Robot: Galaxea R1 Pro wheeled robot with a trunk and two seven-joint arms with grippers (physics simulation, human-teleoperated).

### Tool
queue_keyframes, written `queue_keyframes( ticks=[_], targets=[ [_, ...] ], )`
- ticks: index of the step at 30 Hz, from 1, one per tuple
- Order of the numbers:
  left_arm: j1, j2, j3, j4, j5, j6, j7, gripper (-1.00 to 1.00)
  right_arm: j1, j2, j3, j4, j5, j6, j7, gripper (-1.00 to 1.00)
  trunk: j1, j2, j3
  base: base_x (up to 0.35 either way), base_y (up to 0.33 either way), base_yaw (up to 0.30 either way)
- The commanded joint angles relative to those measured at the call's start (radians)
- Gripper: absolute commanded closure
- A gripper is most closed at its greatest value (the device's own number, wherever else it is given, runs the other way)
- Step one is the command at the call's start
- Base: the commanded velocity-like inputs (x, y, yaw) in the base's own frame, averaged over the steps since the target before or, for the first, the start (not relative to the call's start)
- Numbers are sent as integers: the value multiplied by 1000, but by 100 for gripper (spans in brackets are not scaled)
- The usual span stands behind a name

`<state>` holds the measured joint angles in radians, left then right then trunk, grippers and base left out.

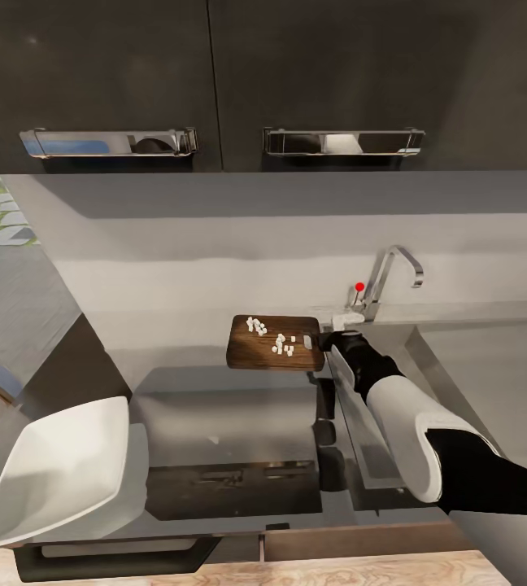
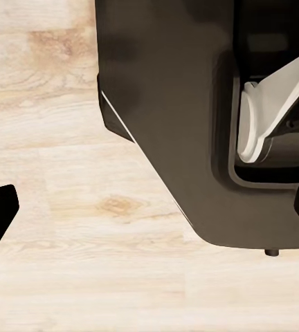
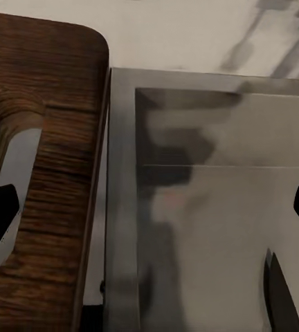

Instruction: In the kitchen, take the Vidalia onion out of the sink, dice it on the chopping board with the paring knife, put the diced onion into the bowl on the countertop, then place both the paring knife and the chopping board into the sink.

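1. My right gripper (image 1: 334, 332) sits at the dark brown wooden chopping board's (image 1: 273, 343) 3 o'clock edge, by the slot handle. My right wrist camera shows both fingertips spread wide, holding nothing.
2. Small white diced onion pieces (image 1: 273, 335) lie scattered on the board.
3. The stainless steel sink (image 3: 212, 228) lies just beside the board, at its 3 o'clock.
4. The shallow white squarish bowl (image 1: 60, 472) rests at 8 o'clock from the board.
5. My left gripper's (image 2: 149, 207) dark fingertips are spread apart, empty, above light wood floor (image 2: 66, 277).
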<state>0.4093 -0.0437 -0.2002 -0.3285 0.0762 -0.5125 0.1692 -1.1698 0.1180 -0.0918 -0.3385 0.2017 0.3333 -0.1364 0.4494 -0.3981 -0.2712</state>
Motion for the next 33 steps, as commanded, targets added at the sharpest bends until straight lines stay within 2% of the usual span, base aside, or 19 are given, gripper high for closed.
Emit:
queue_keyframes(
  ticks=[1, 7, 33],
  targets=[
    [0, 1, -8, -2, 8, -1, 6, -100, -1, 2, -8, -1, 10, 2, 1, -100, 1, -2, -2, 0, 0, 0],
    [0, 1, -8, -2, 8, -2, 6, -100, -1, 7, -5, 1, 10, -15, 1, -100, 1, -2, -4, 0, 0, 0],
    [0, 1, -8, -3, 8, -2, 6, -100, -1, 8, -5, 1, 10, -17, 2, -100, 1, -2, -45, 21, 11, 0]
  ],
)
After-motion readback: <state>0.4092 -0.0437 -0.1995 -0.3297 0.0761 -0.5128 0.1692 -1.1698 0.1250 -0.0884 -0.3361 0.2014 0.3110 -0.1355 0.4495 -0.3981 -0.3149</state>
